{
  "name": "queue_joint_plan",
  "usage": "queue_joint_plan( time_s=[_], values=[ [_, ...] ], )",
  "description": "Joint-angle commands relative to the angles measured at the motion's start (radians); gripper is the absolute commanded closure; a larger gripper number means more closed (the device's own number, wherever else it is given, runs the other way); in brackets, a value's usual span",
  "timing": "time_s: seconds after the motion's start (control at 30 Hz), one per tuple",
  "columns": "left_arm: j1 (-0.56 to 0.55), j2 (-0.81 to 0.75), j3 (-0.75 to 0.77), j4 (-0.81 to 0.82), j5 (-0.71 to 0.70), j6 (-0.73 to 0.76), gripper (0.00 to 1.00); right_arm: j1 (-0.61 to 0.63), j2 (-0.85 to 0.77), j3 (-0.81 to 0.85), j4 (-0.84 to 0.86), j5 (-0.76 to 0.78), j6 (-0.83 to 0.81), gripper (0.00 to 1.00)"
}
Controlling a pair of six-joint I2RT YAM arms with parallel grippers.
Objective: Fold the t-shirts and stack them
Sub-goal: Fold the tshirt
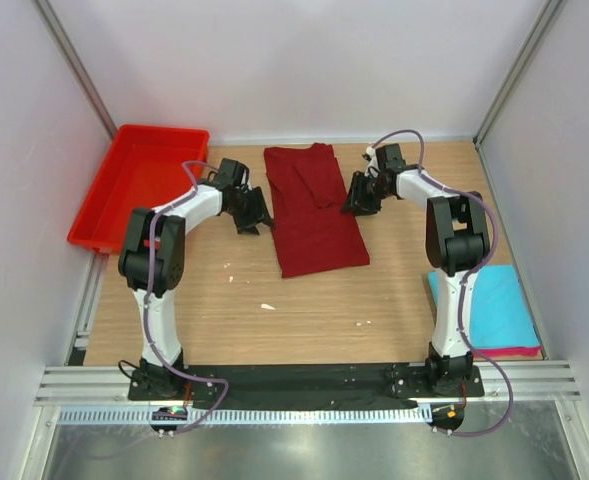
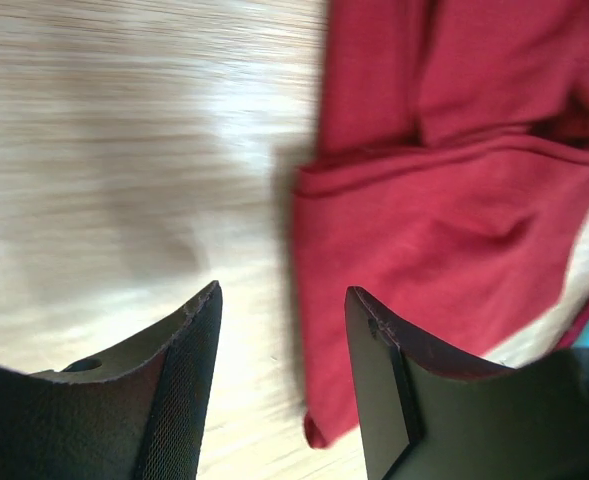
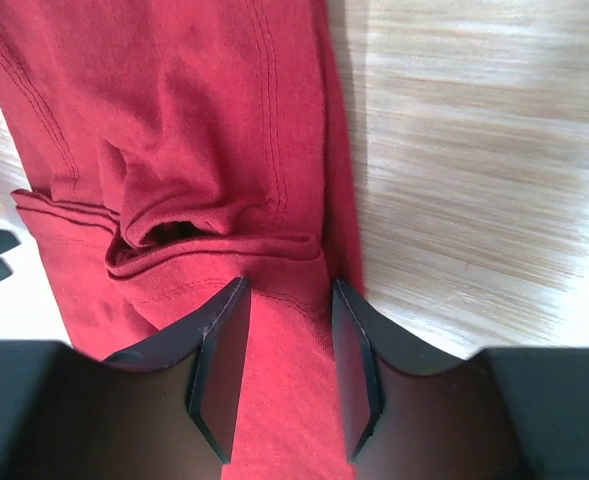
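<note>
1. Wooden table (image 1: 304,300). Bears everything listed below.

2. Maroon t-shirt (image 1: 314,215). Lies flat at the middle of the table's far half, sleeves already turned in, so it is a long strip. Its long axis runs from the far edge toward the arm bases. Judged part-folded, and the lengthwise fold is not yet done.

3. Red tray (image 1: 134,185). At the far left corner, well apart from the shirt.

4. Turquoise t-shirt (image 1: 484,305). A flat rectangle at the near right, beside the right arm's base. The pink t-shirt (image 1: 519,352) shows only as a thin edge beneath it.

5. Right gripper (image 3: 286,295). Fingers spread and holding nothing. It hangs over the maroon shirt's right hem, near the tucked sleeve, with cloth directly below the gap.

6. Left gripper (image 2: 282,300). Fingers spread and empty. It is over bare wood just beside the shirt's left edge, and the cloth lies to its inner side.

7. Relation governing the next move. The strip sits between the two grippers, which flank its far half on opposite long edges. The right one is marginally nearer, already above fabric. The left needs a short inward shift before it can pinch.

8. Pale specks (image 1: 267,306). Scattered on the wood nearer the arm bases than the shirt.
</note>
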Motion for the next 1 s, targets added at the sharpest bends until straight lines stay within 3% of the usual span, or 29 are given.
queue_joint_plan(
  time_s=[0.0, 0.23, 0.37, 0.57, 0.6, 0.73, 0.8, 0.97],
  values=[
    [0.012, 0.019, 0.047, 0.016, 0.058, 0.013, 0.46, 0.002, 0.004, 0.05, 0.038, -0.011, -0.009, 0.57],
    [0.014, 0.105, 0.101, 0.052, 0.093, -0.047, 0.51, 0.001, 0.027, 0.101, 0.026, -0.004, -0.005, 0.57],
    [0.012, 0.151, 0.127, 0.076, 0.121, -0.078, 0.57, 0.002, 0.044, 0.124, 0.02, -0.014, 0.008, 0.65],
    [0.022, 0.165, 0.142, 0.084, 0.117, -0.089, 0.65, 0.001, 0.056, 0.138, 0.007, -0.011, 0.003, 0.65],
    [0.023, 0.168, 0.147, 0.084, 0.118, -0.089, 0.69, 0.001, 0.056, 0.138, 0.007, -0.011, 0.001, 0.67],
    [0.028, 0.151, 0.156, 0.076, 0.107, -0.086, 1.0, 0.001, 0.042, 0.15, -0.009, 0.007, 0.001, 0.8],
    [0.028, 0.113, 0.149, 0.075, 0.098, -0.084, 1.0, 0.001, 0.022, 0.167, -0.063, 0.035, 0.001, 0.94],
    [0.028, 0.001, 0.092, 0.089, 0.071, -0.093, 1.0, -0.001, -0.065, 0.123, -0.082, 0.074, 0.008, 0.99]
  ],
)
